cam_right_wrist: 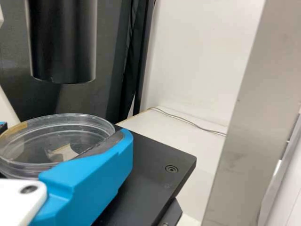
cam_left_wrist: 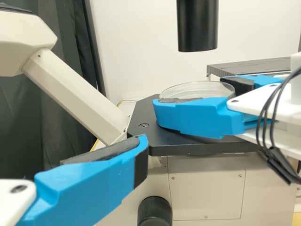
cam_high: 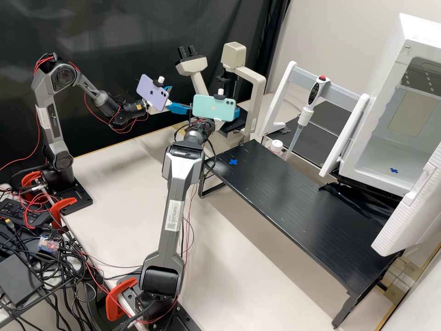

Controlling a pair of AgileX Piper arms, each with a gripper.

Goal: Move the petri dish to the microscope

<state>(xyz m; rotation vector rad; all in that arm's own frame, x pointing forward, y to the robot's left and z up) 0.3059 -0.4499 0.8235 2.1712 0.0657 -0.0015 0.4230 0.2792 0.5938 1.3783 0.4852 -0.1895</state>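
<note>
Presently, we judge, placing is in hand: our right tool (cam_left_wrist: 193, 96) grips the dish (cam_left_wrist: 200, 88) over the stage (cam_right_wrist: 150, 160) of the microscope (cam_high: 233, 55), below the cylinder (cam_left_wrist: 197, 23); whether it touches the stage we cannot tell. Next calls for settling, then releasing. Our left tool (cam_high: 180, 98), open, hangs near the stage's corner. Open room lies above the dish; the post (cam_right_wrist: 244, 117) beside the stage could catch a sideways retreat.

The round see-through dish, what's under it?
The microscope's flat black stage is under the petri dish. The right gripper, closed on the dish, covers part of its lower edge, so I can't see whether the dish touches the stage.
</note>
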